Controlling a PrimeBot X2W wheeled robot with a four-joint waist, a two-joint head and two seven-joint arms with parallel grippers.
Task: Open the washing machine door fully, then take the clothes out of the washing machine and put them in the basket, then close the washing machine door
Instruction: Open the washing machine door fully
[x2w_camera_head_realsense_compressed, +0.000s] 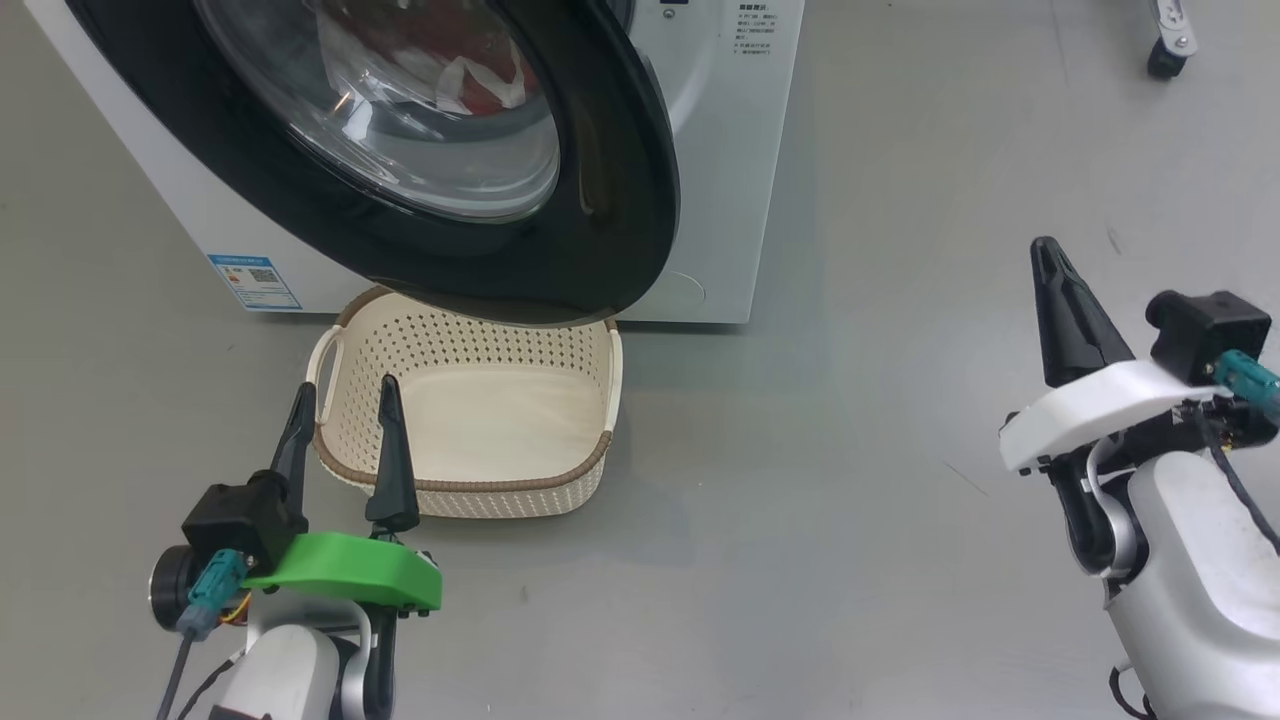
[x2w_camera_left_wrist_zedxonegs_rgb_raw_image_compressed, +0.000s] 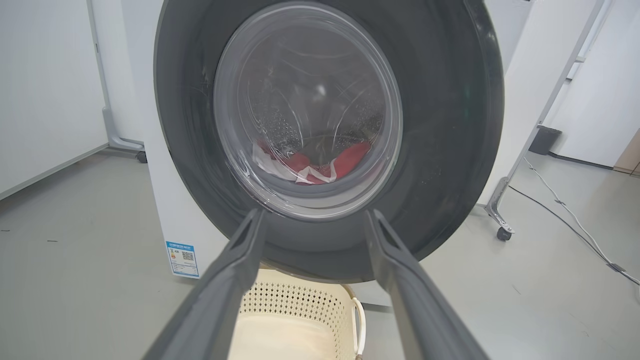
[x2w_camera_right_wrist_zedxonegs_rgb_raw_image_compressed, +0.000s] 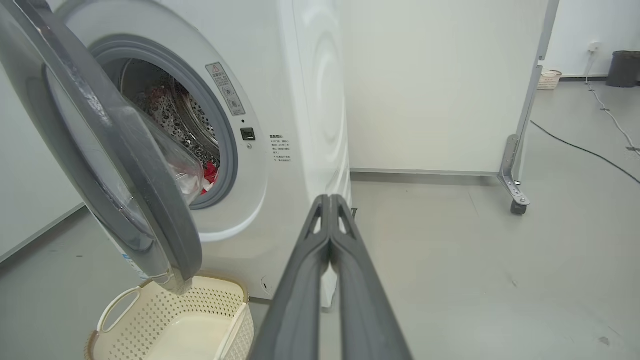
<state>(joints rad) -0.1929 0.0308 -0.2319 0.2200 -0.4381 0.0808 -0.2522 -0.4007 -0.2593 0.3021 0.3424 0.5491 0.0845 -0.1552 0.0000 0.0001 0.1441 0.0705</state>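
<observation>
1. Hovering low in front of the washing machine (x2w_camera_head_realsense_compressed: 730, 150), the left end effector (x2w_camera_head_realsense_compressed: 346, 390) has its two fingers spread wide with nothing between them. It is aimed at the outer face of the washing machine door (x2w_camera_head_realsense_compressed: 620, 200).
2. Over to the right of the washing machine and well clear of it, the right end effector (x2w_camera_head_realsense_compressed: 1047, 255) has its fingers pressed together, empty.
3. That door stands only part open, its free edge swung out from the washing machine's front. It's round, so it has no long axis, and its glass bulge faces back toward the drum.
4. The clothes (x2w_camera_left_wrist_zedxonegs_rgb_raw_image_compressed: 345, 160) lie low inside the washing machine, red and white through the glass.
5. The basket (x2w_camera_head_realsense_compressed: 500, 487) sits empty on the floor at the washing machine's foot. It is under the door's lower rim, long axis along the front.
6. Watch out: a push on the outer face would likely swing the door shut. Hooking behind the free edge looks safer, though a low reach could knock the basket away.
</observation>
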